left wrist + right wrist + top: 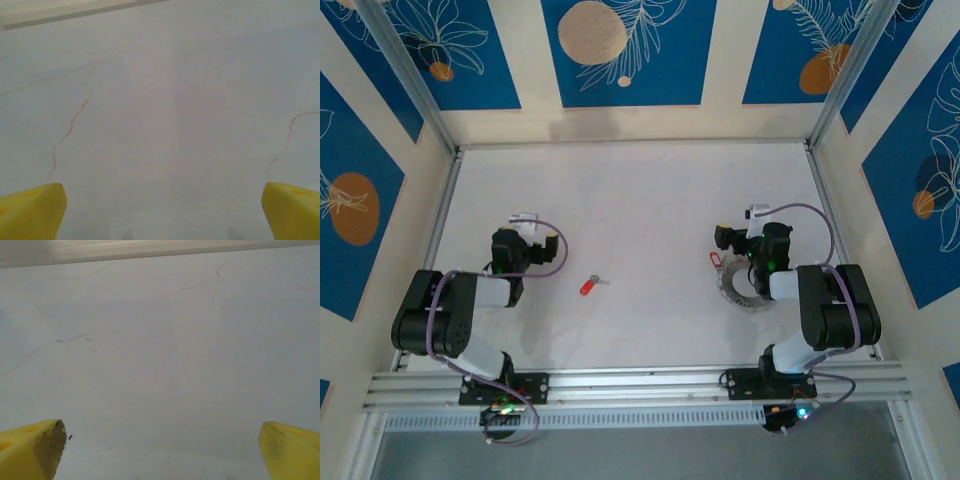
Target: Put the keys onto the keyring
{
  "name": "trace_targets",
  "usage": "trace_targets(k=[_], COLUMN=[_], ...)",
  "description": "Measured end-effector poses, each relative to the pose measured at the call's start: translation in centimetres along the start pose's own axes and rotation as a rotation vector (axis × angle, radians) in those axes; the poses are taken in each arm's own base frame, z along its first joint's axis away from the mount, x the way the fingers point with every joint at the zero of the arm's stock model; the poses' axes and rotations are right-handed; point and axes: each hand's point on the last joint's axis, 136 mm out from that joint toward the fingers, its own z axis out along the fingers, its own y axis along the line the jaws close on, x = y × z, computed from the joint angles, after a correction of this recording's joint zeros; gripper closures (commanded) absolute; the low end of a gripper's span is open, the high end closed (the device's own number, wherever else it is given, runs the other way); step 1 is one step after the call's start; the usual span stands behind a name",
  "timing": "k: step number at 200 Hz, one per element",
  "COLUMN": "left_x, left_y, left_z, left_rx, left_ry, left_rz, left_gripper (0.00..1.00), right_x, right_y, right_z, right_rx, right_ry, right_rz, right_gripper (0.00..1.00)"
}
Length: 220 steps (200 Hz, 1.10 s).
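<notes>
Keyring (735, 292) lying just behind right gripper (162, 452), red key (590, 286) near left gripper (162, 212); both spread wide, holding nothing.

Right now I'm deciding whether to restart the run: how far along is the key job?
Done: nothing visibly; the red key lies loose on the table, the red tag beside the ring, apparently not threaded. In hand: nothing; the left gripper and right gripper stand open and empty. Left: picking up both pieces and getting them onto the ring.
</notes>
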Motion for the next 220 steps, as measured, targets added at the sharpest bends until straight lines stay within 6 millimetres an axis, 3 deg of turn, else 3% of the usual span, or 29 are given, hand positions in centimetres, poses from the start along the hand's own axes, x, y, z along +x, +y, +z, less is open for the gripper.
trace_targets(k=[220], left_x=[0.02], left_y=[0.26], left_z=[0.01], left_rx=[-0.006], left_ry=[0.001], left_rz=[-0.011], left_gripper=[0.0], right_x=[-0.2], right_y=[-0.58], right_z=[-0.06], right_rx=[0.032], right_ry=[-0.012], right_rz=[0.023], right_gripper=[0.01])
